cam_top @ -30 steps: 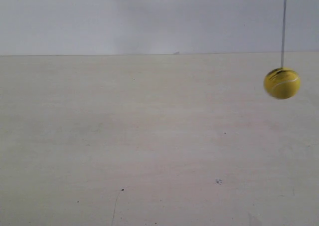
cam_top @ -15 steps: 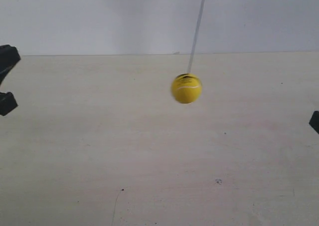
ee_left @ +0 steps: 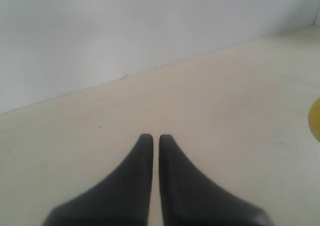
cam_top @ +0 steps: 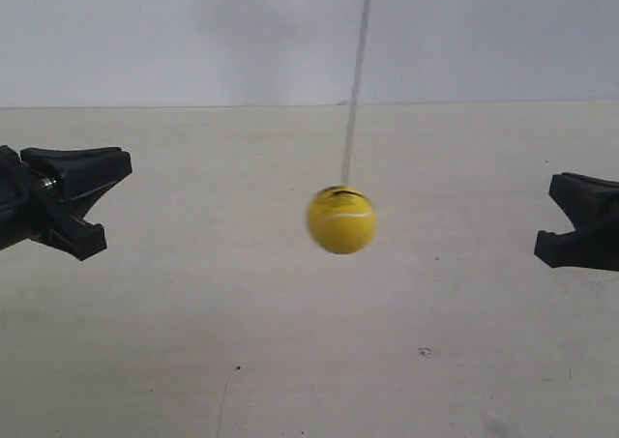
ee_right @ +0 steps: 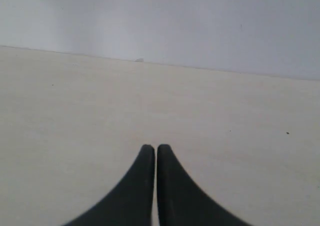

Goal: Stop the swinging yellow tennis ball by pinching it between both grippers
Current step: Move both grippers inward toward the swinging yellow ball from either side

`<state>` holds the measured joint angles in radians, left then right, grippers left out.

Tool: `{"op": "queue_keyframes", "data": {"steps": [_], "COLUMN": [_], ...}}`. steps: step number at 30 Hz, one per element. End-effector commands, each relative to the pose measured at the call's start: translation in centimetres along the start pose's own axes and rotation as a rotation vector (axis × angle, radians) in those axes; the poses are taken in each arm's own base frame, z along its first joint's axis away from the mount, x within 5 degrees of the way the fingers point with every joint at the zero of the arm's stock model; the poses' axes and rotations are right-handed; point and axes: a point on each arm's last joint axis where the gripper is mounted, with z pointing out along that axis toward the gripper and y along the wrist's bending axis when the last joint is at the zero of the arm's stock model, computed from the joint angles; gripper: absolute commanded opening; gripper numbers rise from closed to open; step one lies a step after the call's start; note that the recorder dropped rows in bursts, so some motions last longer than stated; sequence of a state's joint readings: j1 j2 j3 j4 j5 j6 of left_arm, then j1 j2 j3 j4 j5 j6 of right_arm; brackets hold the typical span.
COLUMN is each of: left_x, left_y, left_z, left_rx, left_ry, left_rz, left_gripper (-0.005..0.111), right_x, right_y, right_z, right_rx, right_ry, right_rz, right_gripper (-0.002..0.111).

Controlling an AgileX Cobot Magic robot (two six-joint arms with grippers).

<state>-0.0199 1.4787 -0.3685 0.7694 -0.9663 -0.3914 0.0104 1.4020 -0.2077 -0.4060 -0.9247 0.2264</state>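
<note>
On either side of the yellow tennis ball [cam_top: 340,220], the arm at the exterior view's left [cam_top: 58,201] and the arm at the exterior view's right [cam_top: 580,230] stood well apart from it, at about its height. The ball hung on its string [cam_top: 355,80] above the tabletop [cam_top: 290,361], between them. The left gripper [ee_left: 156,136] and right gripper [ee_right: 156,147] each had their jaws drawn together to a thin slit. Only a yellow sliver of the ball edged the left wrist view; the right wrist view showed none. Pinching it well probably meant bringing both arms inward together, level with the ball's middle and timed to its low point, so neither tip batted it aside.
</note>
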Motion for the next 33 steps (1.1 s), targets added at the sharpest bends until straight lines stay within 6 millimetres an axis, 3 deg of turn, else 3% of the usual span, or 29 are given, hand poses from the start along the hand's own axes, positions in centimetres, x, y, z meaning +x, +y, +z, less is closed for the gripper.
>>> {"op": "queue_keyframes", "data": {"steps": [1,7,20,33], "left_x": [-0.5,-0.9,-3.1,-2.1], "left_y": [-0.8,-0.3,1.0,-2.4], "left_z": [0.8,1.8,3.1,5.6], "left_rx": [0.158,0.188,0.163,0.333], "left_ry": [-0.022,-0.028,-0.051,0.002], "left_rz": [0.010,0.014,0.035,0.065], "left_gripper": [0.005,0.005,0.005,0.005], "right_x": [-0.1,-0.2,0.3,0.9], "right_y": [-0.2,-0.2,0.4,1.3], "right_z": [1.6,3.4,4.4,4.5], "right_rx": [-0.032,-0.100,-0.212,-0.325], "right_ry": [-0.011,0.001,-0.019,-0.035], "right_rz": [-0.004,-0.041,-0.065,-0.075], "right_gripper": [0.000,0.000,0.000,0.000]}}
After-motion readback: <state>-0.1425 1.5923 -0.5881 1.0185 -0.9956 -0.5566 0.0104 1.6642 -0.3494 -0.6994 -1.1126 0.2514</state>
